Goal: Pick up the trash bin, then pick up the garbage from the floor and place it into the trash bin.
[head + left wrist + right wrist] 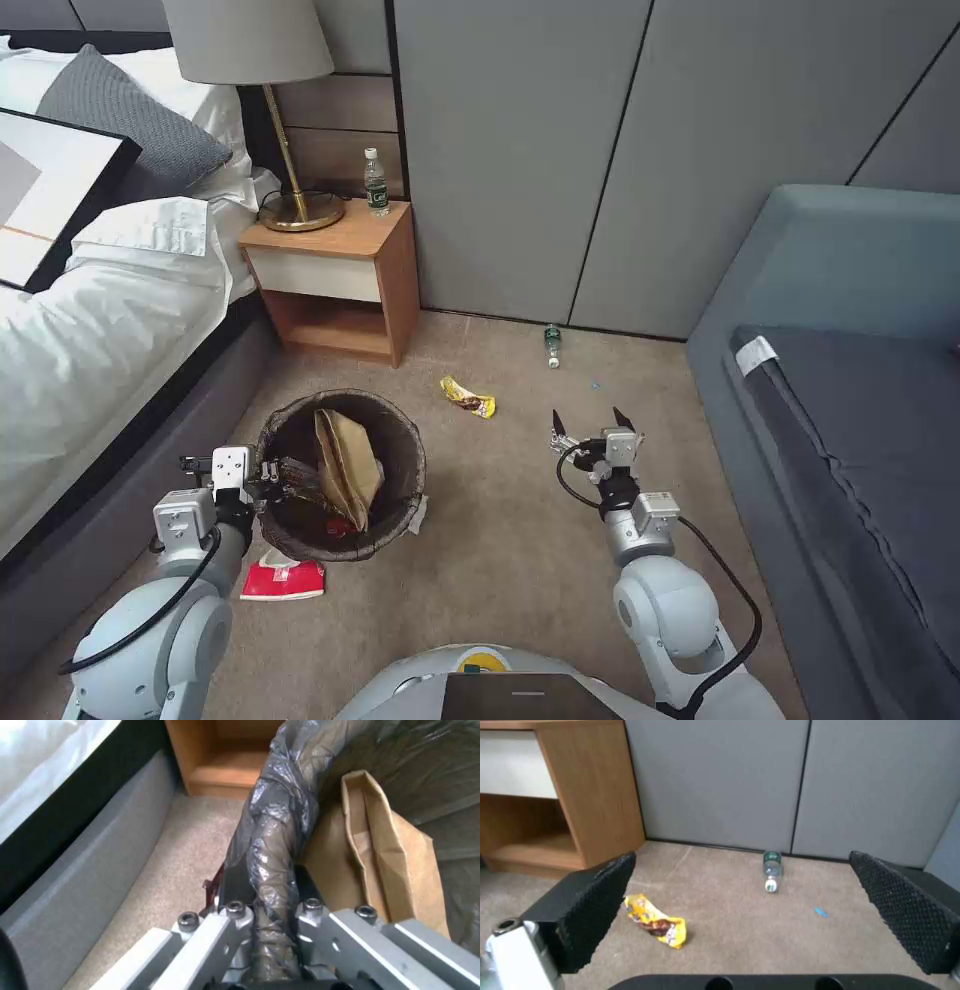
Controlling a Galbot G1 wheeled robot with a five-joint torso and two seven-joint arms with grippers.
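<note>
Currently the left gripper [268, 473] is pinched onto the rim of the small round bin lined with a wrinkled dark-brown plastic bag [345, 408], which is held up off the carpet in front of the wooden nightstand [340, 275]; the left wrist view shows the folded bag film caught between its fingers. Judgement: bin looks light and fairly stiff, but the liner is slick and loose, so the rim, taken through the bag, seems the only sound hold. A crumpled brown paper bag [347, 465] stands inside, soft and light. The right gripper [594, 419] hangs above the carpet with its fingers spread wide, nothing between them. To its left, nearer the nightstand, lies a yellow crinkled snack wrapper [656, 920], thin and easily crushed; its print is unreadable. A small green-labelled clear plastic bottle [772, 870] lies near the grey wall, round and likely to roll; label not legible. A red-and-white packet [284, 579] lies on the carpet below the raised bin.
</note>
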